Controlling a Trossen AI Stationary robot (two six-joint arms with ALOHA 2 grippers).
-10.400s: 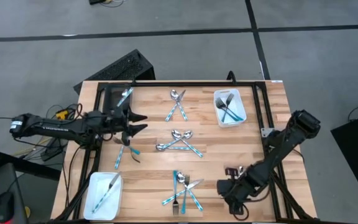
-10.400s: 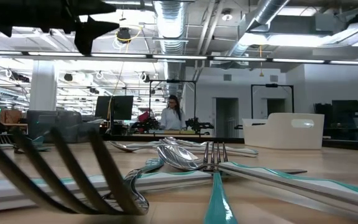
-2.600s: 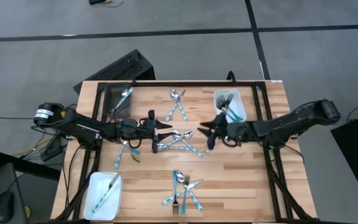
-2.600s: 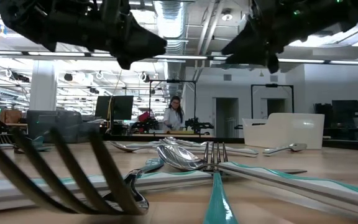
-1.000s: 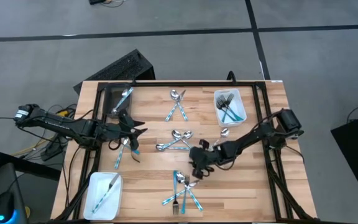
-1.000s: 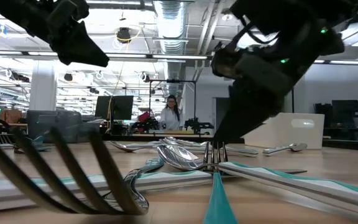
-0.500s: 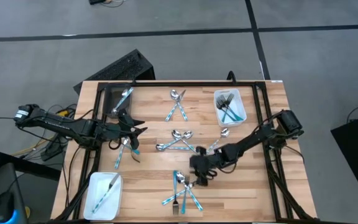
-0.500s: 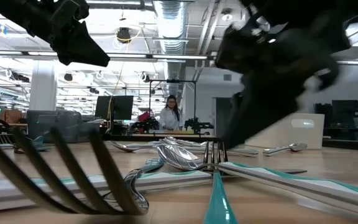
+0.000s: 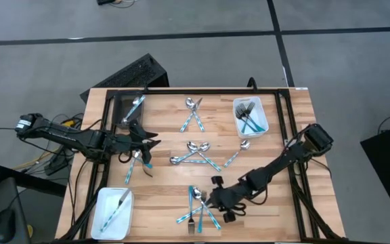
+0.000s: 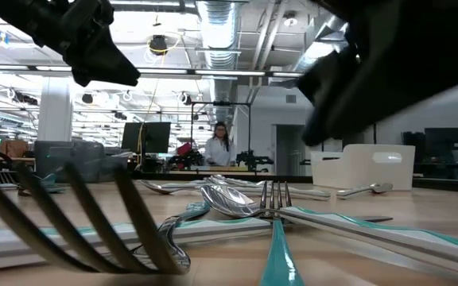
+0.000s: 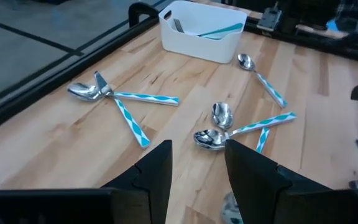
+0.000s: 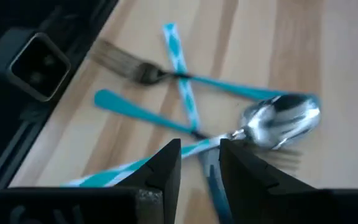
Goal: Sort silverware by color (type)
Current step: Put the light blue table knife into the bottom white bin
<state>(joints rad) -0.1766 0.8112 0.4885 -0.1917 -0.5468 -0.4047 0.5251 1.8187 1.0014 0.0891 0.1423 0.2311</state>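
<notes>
Wooden desk (image 9: 161, 169) holds shiny silverware (image 9: 198, 209) with blue handles, heaped at 6 o'clock. Right gripper (image 9: 217, 198) hangs released beside it. Left gripper (image 9: 149, 138), released, waits at 9 o'clock near a black tray.

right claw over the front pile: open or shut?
Open. The right claw hangs over the front pile, a gap between its fingers, nothing between them.

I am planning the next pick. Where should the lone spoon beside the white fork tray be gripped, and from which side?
Probably mid-handle on the lone spoon, from straight above, fingers across the slim handle. It lies flat, clear of other pieces; the rounded bowl would likely slip.
</notes>
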